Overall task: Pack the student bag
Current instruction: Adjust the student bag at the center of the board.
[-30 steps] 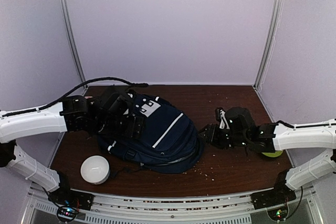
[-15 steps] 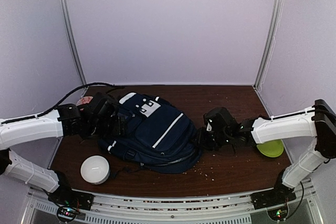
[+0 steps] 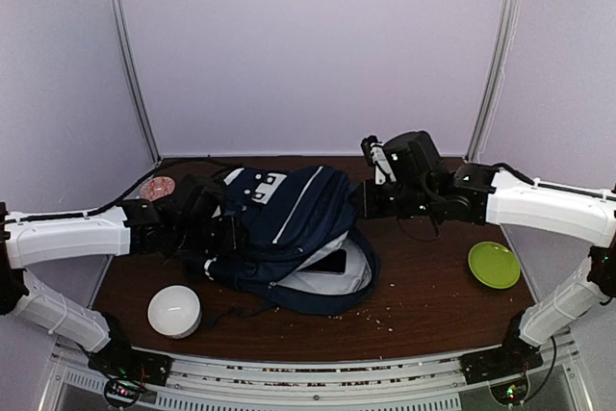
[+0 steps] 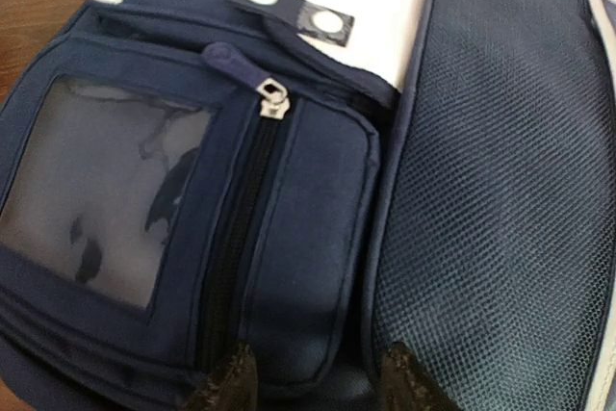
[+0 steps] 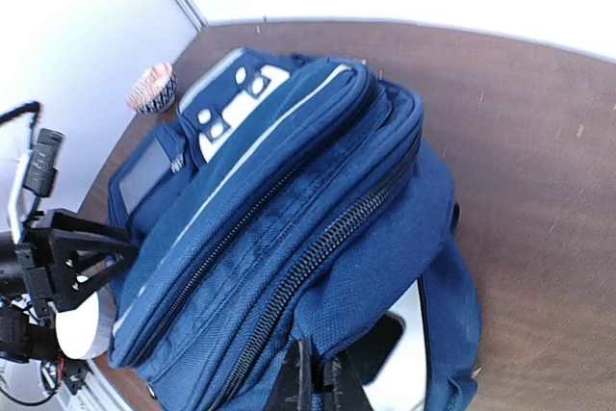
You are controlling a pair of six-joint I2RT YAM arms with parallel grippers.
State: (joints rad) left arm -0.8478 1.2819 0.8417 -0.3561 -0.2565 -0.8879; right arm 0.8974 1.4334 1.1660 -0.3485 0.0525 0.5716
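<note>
Pale lilac walls enclose a dark wooden tabletop strewn with crumbs. At its back-left corner a small patterned bowl is seen, and near the front-left edge a white round bowl is set. The left gripper is laid against the left end of the student bag — a navy backpack with white trim, placed left of the tabletop's centre. In the left wrist view its fingertips are spread either side of the lower edge of the zipped front pocket; whether the fabric is pinched cannot be told. The bag's upper panel is held up by the right gripper, clenched on the flap's edge, and grey lining is exposed beneath. Towards the right edge a lime-green plate is laid flat — well apart from the bag.
</note>
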